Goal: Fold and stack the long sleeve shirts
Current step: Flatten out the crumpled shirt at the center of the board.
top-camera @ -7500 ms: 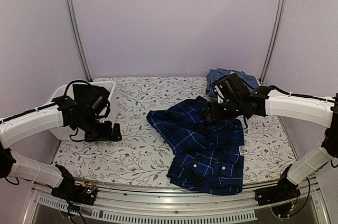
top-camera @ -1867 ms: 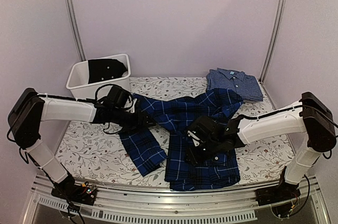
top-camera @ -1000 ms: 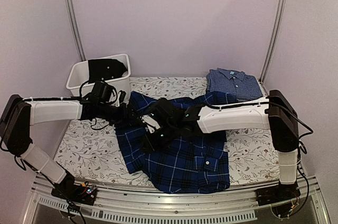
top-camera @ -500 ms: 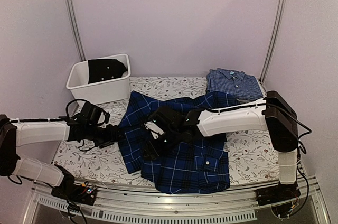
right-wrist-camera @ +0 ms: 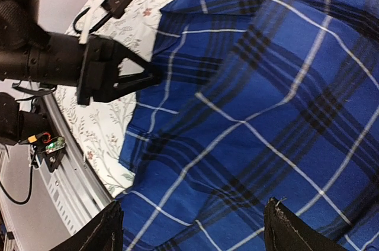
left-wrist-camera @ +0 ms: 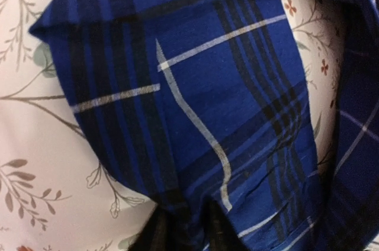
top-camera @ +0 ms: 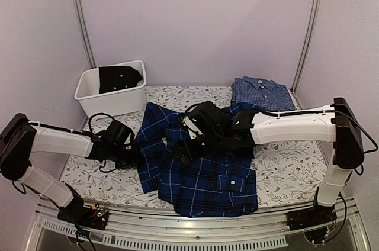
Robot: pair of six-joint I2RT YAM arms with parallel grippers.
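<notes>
White bin (top-camera: 112, 102) at the tabletop's far-left corner holds 1 black garment (top-camera: 118, 77); plaid shirt (top-camera: 207, 174) lies near-centre, checked shirt (top-camera: 262, 92) folded far-right; since earlier, left gripper (top-camera: 131, 155) has clamped the plaid's left edge, right gripper (top-camera: 182, 149) has moved left, jaws apart.

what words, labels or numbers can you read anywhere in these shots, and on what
Nothing is readable in any view.
Collar label of the lighter blue shirt: too small to read.
Plaid shirt: no writing or tag shows.
</notes>
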